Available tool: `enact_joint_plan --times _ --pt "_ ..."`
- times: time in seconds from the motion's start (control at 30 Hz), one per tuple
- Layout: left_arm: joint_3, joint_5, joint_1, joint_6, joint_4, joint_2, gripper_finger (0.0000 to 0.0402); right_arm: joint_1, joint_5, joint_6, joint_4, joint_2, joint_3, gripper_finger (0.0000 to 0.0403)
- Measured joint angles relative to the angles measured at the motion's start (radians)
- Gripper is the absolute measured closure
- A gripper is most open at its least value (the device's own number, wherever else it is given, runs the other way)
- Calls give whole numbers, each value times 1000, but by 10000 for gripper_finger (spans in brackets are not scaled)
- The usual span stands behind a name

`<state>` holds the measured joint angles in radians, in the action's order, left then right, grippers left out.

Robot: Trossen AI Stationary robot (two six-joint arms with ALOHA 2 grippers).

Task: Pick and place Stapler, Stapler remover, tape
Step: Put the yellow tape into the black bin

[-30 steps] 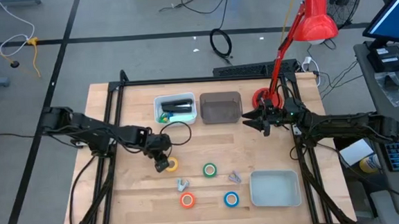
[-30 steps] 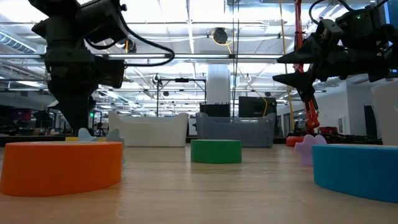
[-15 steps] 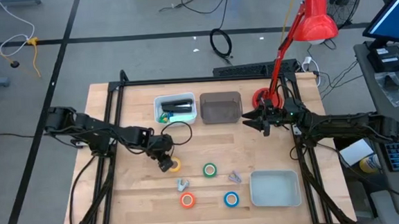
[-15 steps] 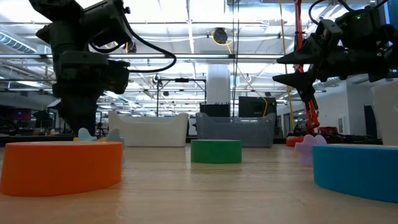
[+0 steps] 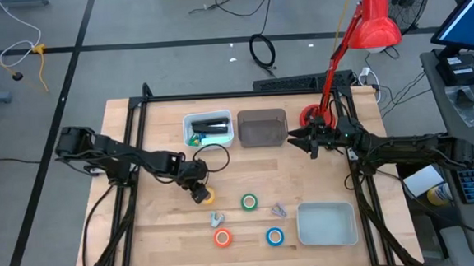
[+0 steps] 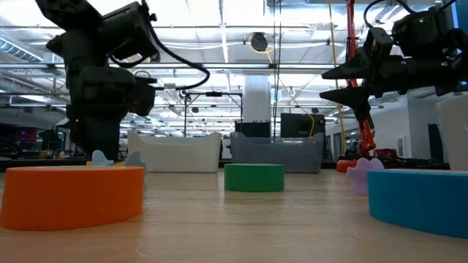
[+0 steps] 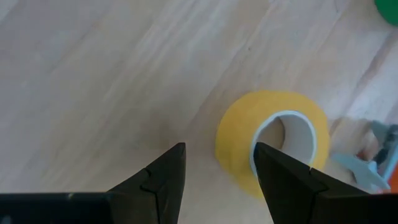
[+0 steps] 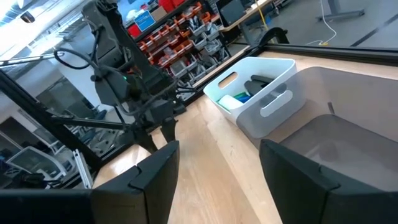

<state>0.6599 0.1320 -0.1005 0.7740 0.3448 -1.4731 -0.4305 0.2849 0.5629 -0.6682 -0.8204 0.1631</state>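
At the left of the high view the left arm reaches in across the wooden table point(image 5: 156, 229), and its left gripper point(image 5: 199, 193) sits low over the yellow tape roll point(image 5: 206, 196), left of centre in the frame. The left wrist view shows the two dark fingers point(image 7: 163, 180) parted with nothing between them, the yellow roll lying flat on the wood just beyond them, nearer one finger, and not gripped. Below and right of it lie a small grey piece point(image 5: 216, 219), then the orange tape roll point(image 5: 222, 238) near the bottom edge, the green tape roll point(image 5: 249, 201) at centre and the blue tape roll point(image 5: 275, 236) lower right of that, with a second small grey piece point(image 5: 279, 210) between green and blue. In the upper middle stands a white bin point(image 5: 209, 129) holding a dark object, just apart from a grey bin point(image 5: 262, 128) on its right. A pale empty tray point(image 5: 327, 224) sits at lower right. The right gripper point(image 5: 309, 141) hovers right of the grey bin, fingers spread wide and empty, beside the red lamp point(image 5: 373, 19).
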Motion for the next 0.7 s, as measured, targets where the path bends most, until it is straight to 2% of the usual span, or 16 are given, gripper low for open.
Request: enact_joint_plan --times 0.27,0.37,0.53,0.7 --pt "6 6 1 38 -7 -62 219 0 0 10 0 0 0 189" --pt "3 10 1 40 -3 -48 256 0 0 33 0 0 0 190" --pt "0 23 1 2 -3 -18 360 0 0 53 -2 0 0 190" --pt "-2 38 31 -5 -6 30 366 0 3 104 -29 0 0 190"
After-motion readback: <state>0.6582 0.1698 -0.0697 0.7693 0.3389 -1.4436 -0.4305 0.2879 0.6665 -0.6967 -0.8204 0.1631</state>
